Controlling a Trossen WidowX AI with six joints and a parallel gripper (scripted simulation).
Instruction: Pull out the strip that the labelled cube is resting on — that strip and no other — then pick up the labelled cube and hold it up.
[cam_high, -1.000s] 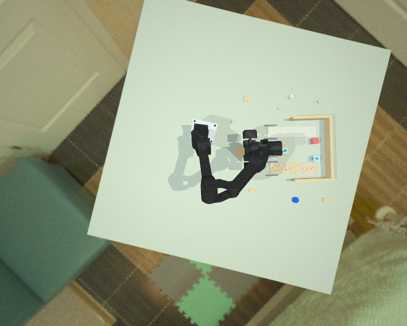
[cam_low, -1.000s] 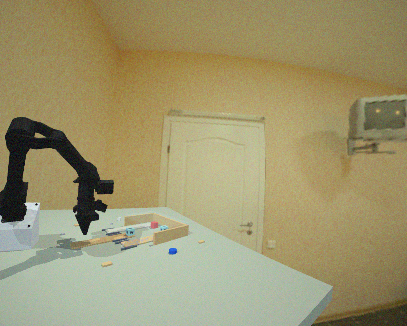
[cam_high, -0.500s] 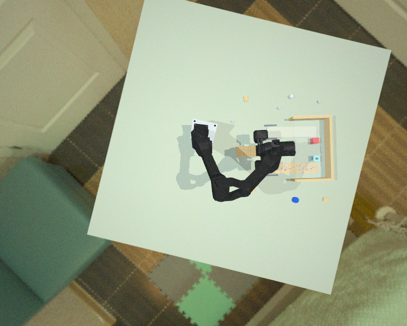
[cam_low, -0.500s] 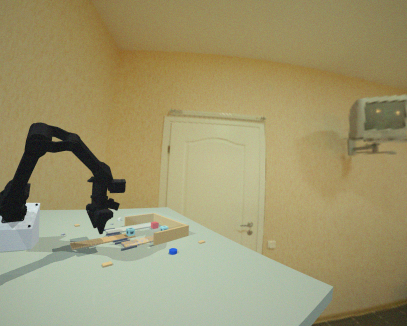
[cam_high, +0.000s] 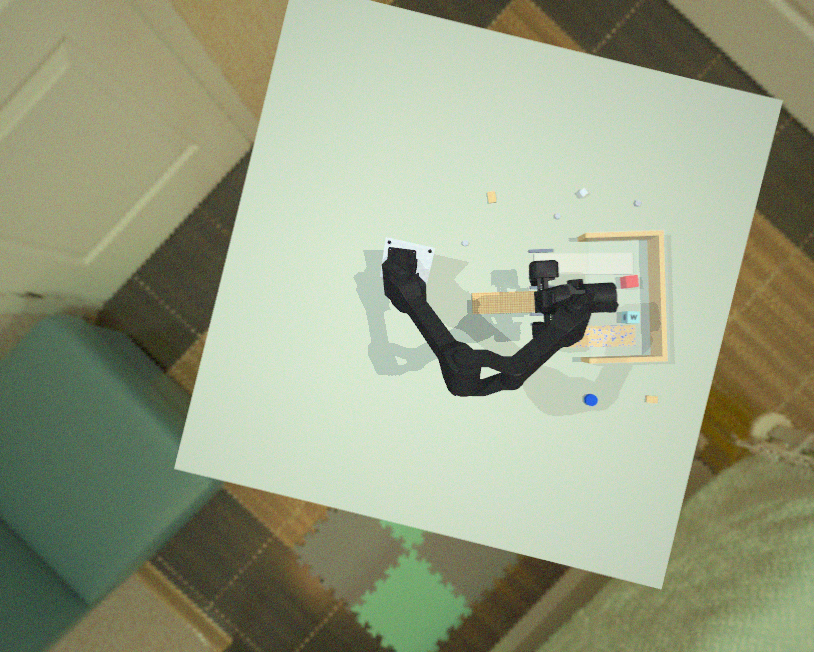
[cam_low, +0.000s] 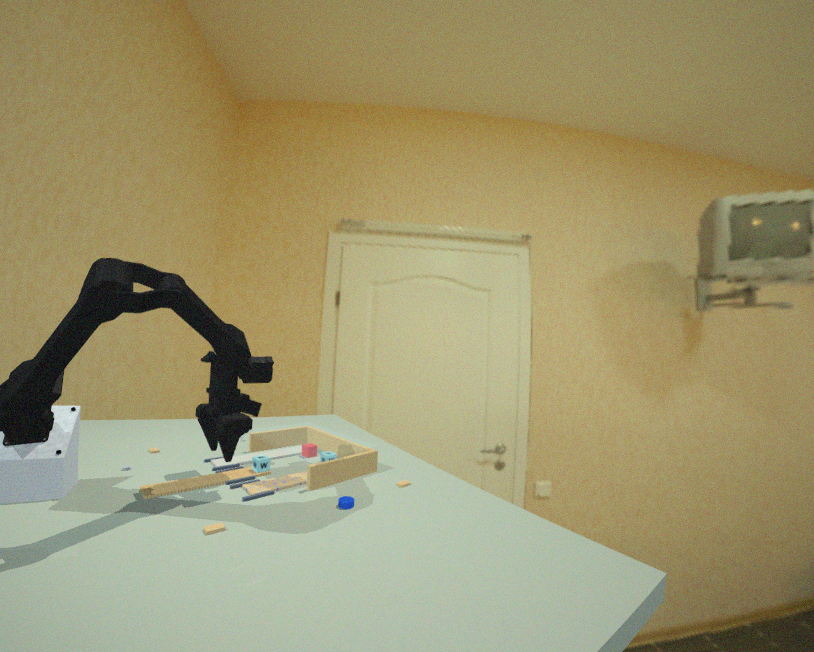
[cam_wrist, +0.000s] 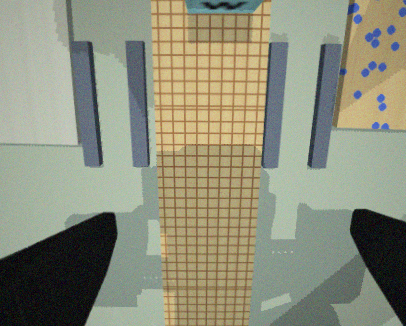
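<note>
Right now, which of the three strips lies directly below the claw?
The strip with the grid pattern, the middle one. The blue-dotted strip and the plain pale strip lie to either side of it.

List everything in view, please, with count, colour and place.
table: one, pale green, under everything
frame: one, wooden, on table
grid strip: one, tan, partly out of frame
white strip: one, inside frame
dotted strip: one, tan with blue, inside frame
cyan cubes: two, one on grid strip
red cube: one, inside frame
rails: six, grey-blue, two flanking each strip
disc: one, blue, outside frame
small blocks: three, tan, scattered
gripper: one, black, open above grid strip
</note>
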